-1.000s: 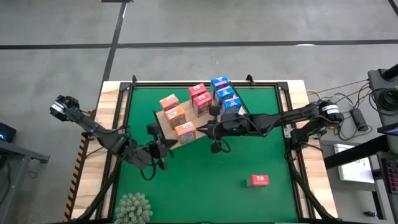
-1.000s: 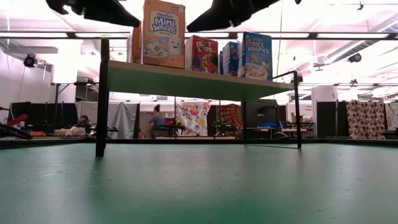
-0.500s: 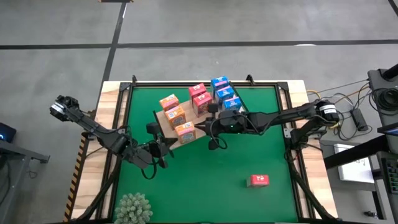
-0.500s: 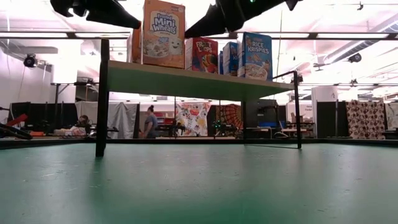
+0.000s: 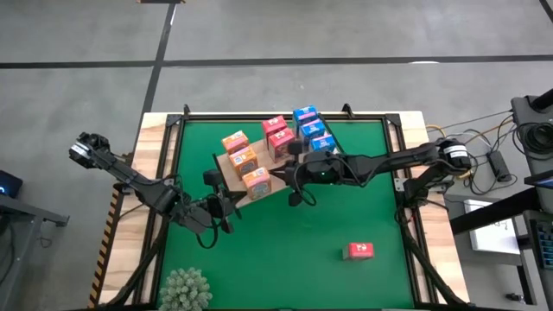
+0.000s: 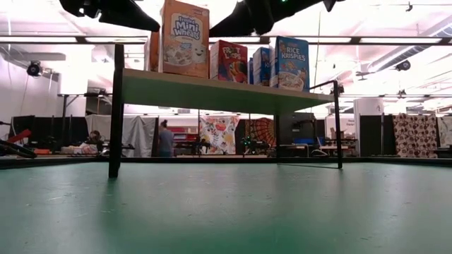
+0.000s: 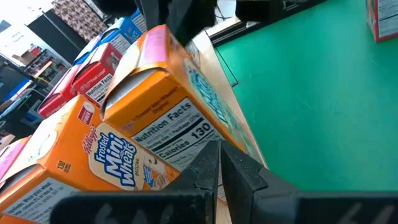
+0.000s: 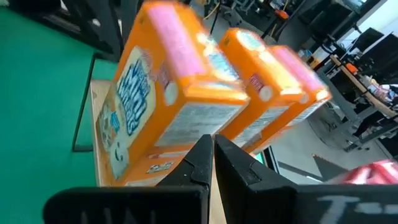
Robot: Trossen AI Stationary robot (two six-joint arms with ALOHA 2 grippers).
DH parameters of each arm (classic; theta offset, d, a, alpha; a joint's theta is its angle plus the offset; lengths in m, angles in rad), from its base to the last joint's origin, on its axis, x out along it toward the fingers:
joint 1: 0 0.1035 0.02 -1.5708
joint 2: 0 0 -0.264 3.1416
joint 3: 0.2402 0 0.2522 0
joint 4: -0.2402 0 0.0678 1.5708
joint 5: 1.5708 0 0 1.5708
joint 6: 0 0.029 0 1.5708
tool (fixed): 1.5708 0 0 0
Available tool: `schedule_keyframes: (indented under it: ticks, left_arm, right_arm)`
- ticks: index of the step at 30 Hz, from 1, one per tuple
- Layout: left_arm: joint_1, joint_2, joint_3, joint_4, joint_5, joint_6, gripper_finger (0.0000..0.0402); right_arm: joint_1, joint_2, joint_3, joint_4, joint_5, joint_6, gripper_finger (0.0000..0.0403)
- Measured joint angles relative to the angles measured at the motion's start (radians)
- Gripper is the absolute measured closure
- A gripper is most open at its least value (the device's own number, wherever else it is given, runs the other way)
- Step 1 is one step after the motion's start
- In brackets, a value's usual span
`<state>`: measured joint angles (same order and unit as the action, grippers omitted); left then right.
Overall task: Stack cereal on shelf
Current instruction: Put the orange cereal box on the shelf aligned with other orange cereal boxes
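Observation:
The shelf (image 5: 226,169) is a light-wood board on thin dark legs. It carries three orange cereal boxes (image 5: 243,161), two pink-red ones (image 5: 277,136) and three blue ones (image 5: 310,130), all upright. Another pink-red box (image 5: 360,250) lies on the green mat at the near right. My left gripper (image 5: 243,197) is shut, at the near-left side of the nearest orange box (image 5: 257,182). My right gripper (image 5: 282,175) is shut, at that box's right side. My left gripper has its shut fingertips (image 7: 210,163) at the lower edge of the nearest orange box's nutrition-facts side (image 7: 180,134), coming about level from the table's near left. Whether they touch it I cannot tell. The box stands upright on the shelf. My right gripper has its shut fingertips (image 8: 204,155) at the lower part of the same box's narrow side (image 8: 199,127), coming about level from the table's right. I cannot tell whether they touch it.
A fuzzy green plant (image 5: 185,289) stands at the mat's near-left corner. The green mat (image 5: 328,216) lies open in front of the shelf. A dark frame (image 5: 399,164) edges the mat. In the low view a person (image 6: 164,137) stands in the room beyond.
My right gripper has edged toward the table's far side, beside the nearest orange box. My left gripper has kept its place at the box's other side.

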<state>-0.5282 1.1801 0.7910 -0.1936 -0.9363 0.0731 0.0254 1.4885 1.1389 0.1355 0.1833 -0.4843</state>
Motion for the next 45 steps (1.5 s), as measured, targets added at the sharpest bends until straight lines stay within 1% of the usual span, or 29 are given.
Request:
schedule_keyframes:
  ticks: [5,10,16,28,33,41,45]
  left_arm:
    - [0.000,0.000,0.000,-0.001,0.000,0.000,0.0400]
    - [0.000,0.000,0.000,-0.002,0.000,0.004,0.0400]
    - [0.000,0.000,0.000,-0.001,0.000,0.007,0.0400]
    - [-0.001,0.000,0.000,-0.003,0.000,0.008,0.0400]
    - [-0.002,-0.005,0.016,-0.012,-0.004,0.008,0.0400]
    - [-0.002,-0.011,0.046,-0.074,-0.006,-0.029,0.0400]
    - [-0.002,-0.011,0.046,-0.119,-0.007,-0.076,0.0400]
  right_arm:
    - [0.001,-0.047,0.000,-0.061,-0.015,0.025,0.0394]
    - [0.000,-0.052,0.000,-0.121,-0.110,0.065,0.0394]
    - [0.000,-0.031,-0.001,-0.107,-0.113,0.064,0.0394]
    - [-0.001,0.013,-0.001,0.007,-0.106,0.015,0.0394]
    - [0.000,0.017,-0.001,0.013,-0.106,0.014,0.0394]
    - [0.000,0.018,-0.001,0.006,-0.111,0.012,0.0394]
    - [0.000,0.018,-0.001,0.004,-0.114,0.012,0.0394]
